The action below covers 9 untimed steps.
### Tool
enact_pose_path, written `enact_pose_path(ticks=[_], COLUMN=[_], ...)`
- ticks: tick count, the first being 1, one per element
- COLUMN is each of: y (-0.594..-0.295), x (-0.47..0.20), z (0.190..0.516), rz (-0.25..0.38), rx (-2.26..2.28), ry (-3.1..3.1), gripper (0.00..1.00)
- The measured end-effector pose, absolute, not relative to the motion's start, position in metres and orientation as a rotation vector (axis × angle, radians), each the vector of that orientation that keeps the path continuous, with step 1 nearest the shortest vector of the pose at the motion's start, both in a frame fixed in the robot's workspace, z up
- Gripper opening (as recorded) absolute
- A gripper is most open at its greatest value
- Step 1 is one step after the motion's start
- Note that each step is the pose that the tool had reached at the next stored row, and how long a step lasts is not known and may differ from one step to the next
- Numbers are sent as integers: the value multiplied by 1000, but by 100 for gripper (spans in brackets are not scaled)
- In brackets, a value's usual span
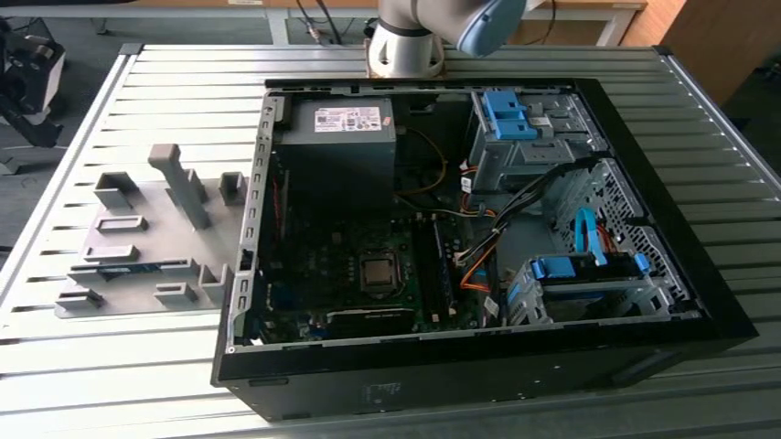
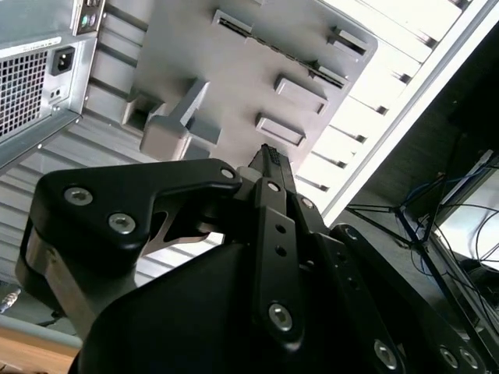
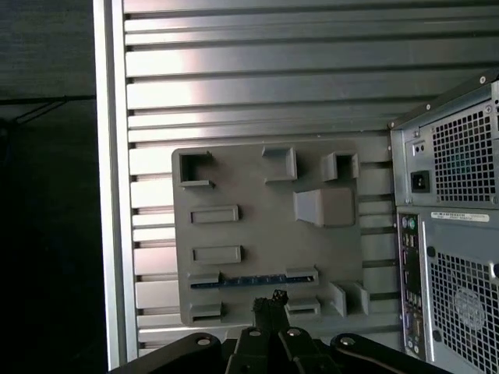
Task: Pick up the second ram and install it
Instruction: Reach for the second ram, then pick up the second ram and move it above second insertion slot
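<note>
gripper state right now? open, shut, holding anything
Gripper: shut, holding nothing; the thin blue-green ram stick lies in a slot of the grey moulded holder plate.

No legible text or labels

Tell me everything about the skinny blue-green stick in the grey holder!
The second ram is a long, thin blue-green circuit-board strip. It stands on its long edge, so its chips can't be made out. It lies level in the grey holder on the slatted table, beside the computer case, with small grey blocks at both ends. Only the holder touches it; the end effector is not holding it.
</note>
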<state>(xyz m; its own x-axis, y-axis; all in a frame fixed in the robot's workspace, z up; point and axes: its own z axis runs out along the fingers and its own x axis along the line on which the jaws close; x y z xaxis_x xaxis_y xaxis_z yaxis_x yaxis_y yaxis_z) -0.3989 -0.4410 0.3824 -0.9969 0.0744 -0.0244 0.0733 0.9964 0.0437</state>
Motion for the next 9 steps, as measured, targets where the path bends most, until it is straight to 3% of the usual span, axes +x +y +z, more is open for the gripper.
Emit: enact_pose_path(ticks=[9], y=[-442], x=[-403], z=[382], rz=[67], rx=[115], ry=[3113], gripper=[11])
